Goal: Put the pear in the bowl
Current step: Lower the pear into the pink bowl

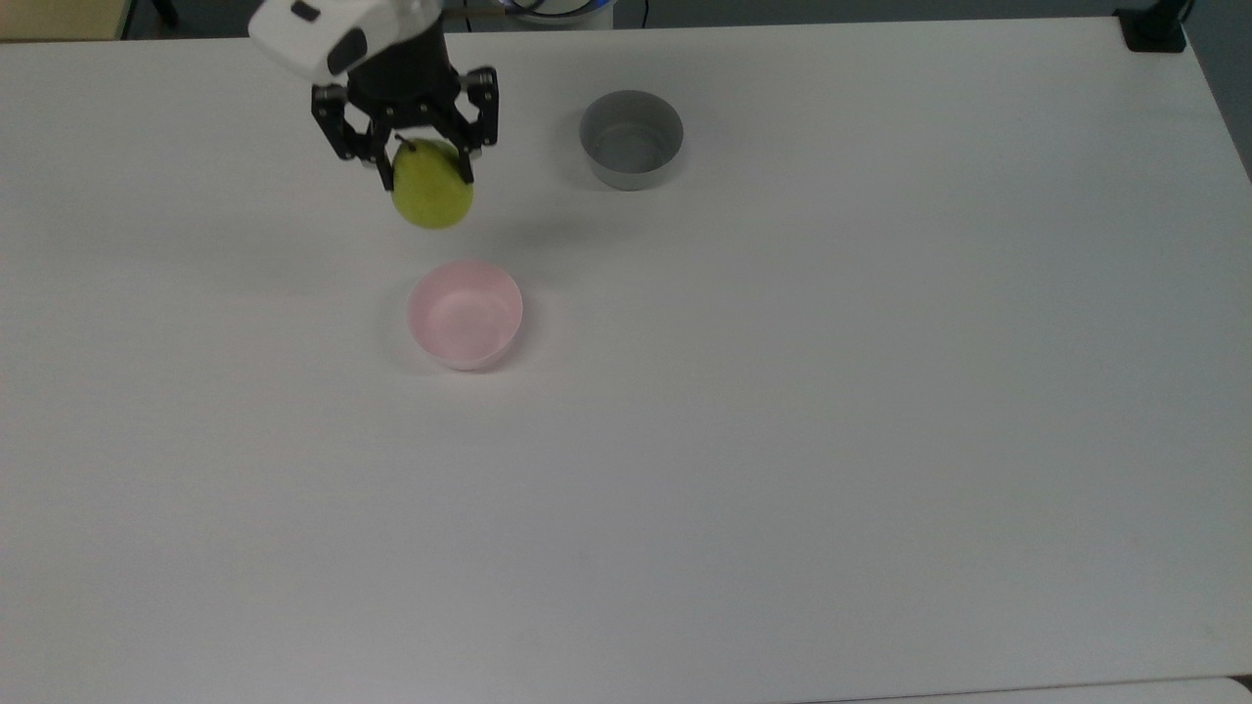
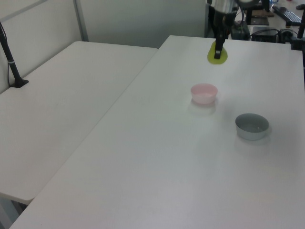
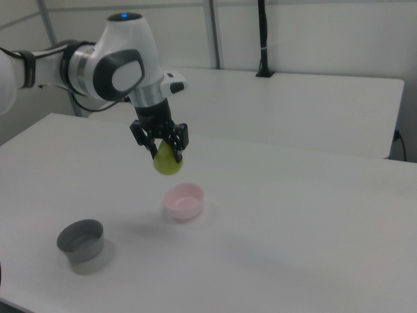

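My gripper (image 1: 424, 168) (image 2: 218, 53) (image 3: 167, 155) is shut on the yellow-green pear (image 1: 432, 192) (image 2: 217, 56) (image 3: 169, 161), which hangs in the air above the white table. The pale pink bowl (image 1: 465, 314) (image 2: 204, 93) (image 3: 184, 201) stands empty on the table. In the top view the pear is just above the bowl and slightly to its left. In the right view the pear hangs above the bowl and a little to its left.
A grey bowl (image 1: 631, 138) (image 2: 252, 126) (image 3: 81, 240), also empty, stands apart from the pink one, up and to the right in the top view. A second white table (image 2: 52, 109) adjoins on the left view's left. A black post (image 1: 1154, 27) stands at the table's corner.
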